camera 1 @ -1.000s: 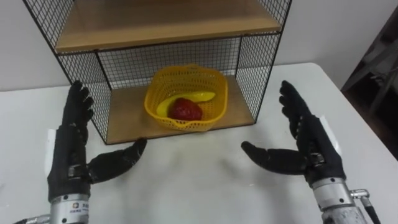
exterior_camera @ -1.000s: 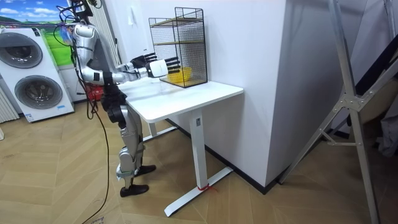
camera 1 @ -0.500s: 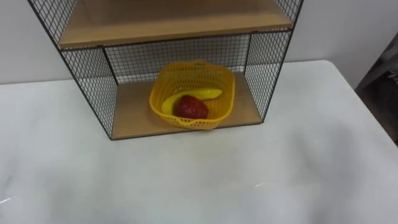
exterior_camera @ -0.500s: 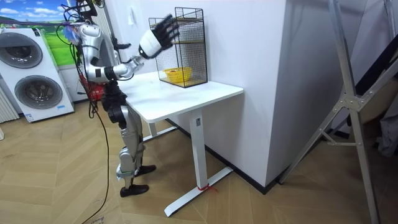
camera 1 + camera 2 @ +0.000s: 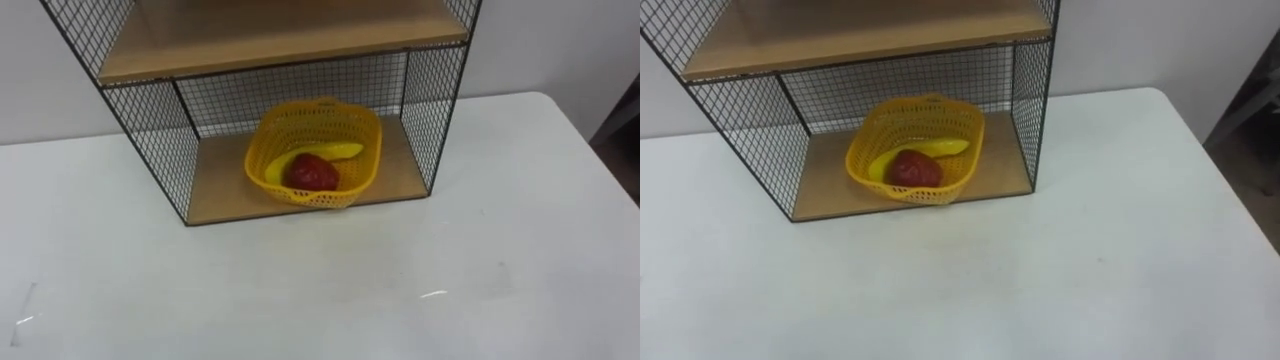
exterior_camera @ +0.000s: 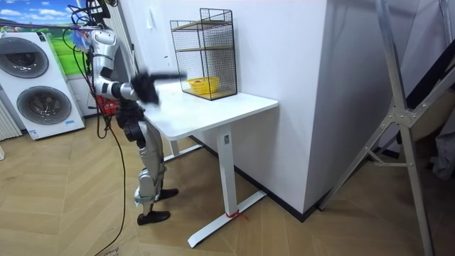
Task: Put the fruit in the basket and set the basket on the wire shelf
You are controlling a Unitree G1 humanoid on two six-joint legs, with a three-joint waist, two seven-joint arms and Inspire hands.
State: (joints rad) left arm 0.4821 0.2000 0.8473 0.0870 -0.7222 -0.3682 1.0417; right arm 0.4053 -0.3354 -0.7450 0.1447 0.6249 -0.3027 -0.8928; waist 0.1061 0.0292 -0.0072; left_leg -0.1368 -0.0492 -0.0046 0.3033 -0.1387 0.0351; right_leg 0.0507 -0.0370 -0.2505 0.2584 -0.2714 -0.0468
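I see a yellow basket [image 5: 325, 198] with an open lattice weave. In it lie a dark red fruit [image 5: 313, 172] and a yellow banana [image 5: 335, 152]. The wire shelf [image 5: 150, 140] around it is black, a fine square grid, with light brown wooden boards [image 5: 220, 185]. The table [image 5: 400, 280] is plain white. In the room view the floor [image 6: 71, 199] is warm brown wood planks, and the washing machines [image 6: 53, 71] are white with dark round doors.

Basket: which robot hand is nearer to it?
Cannot tell left from right: in the room view a blurred hand hangs over the table, short of the basket in the wire shelf.
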